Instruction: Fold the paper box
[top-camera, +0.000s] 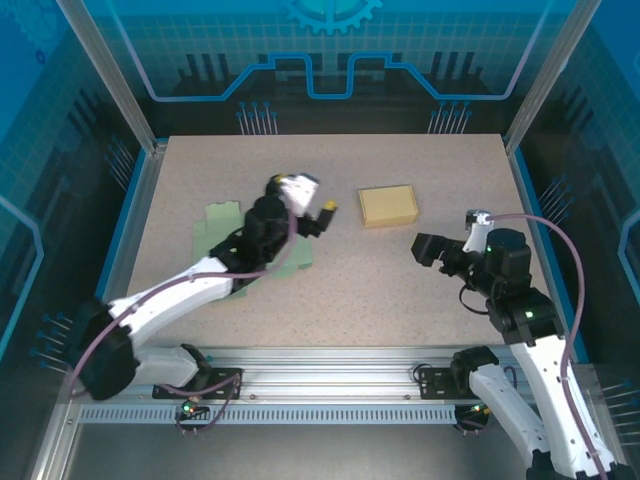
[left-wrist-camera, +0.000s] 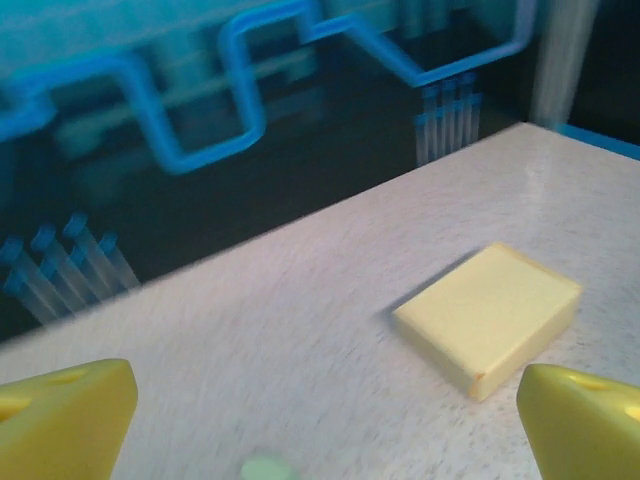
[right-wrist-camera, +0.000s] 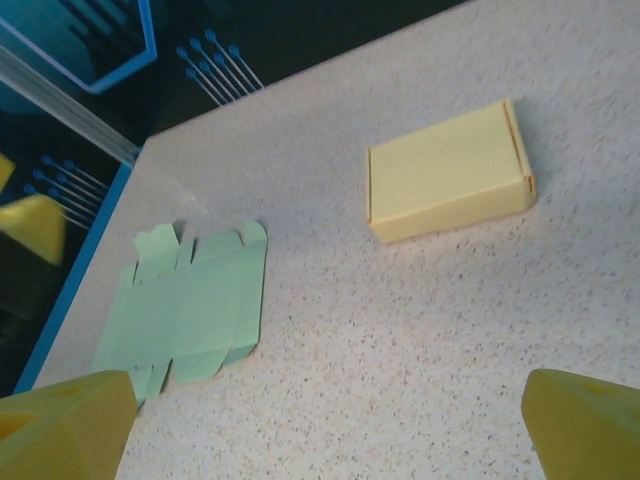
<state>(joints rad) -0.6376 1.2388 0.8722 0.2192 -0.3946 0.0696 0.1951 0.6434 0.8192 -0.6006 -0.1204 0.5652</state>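
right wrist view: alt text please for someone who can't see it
A flat, unfolded green paper box blank lies on a speckled table at left, with a closed yellow box apart from it at upper right. The right tool has its two yellow fingertips wide apart in the bottom corners, holding nothing.

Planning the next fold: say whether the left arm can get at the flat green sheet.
Probably yes: the green sheet lies directly under that arm, nothing else on it, though its open fingers point past it toward the yellow box.
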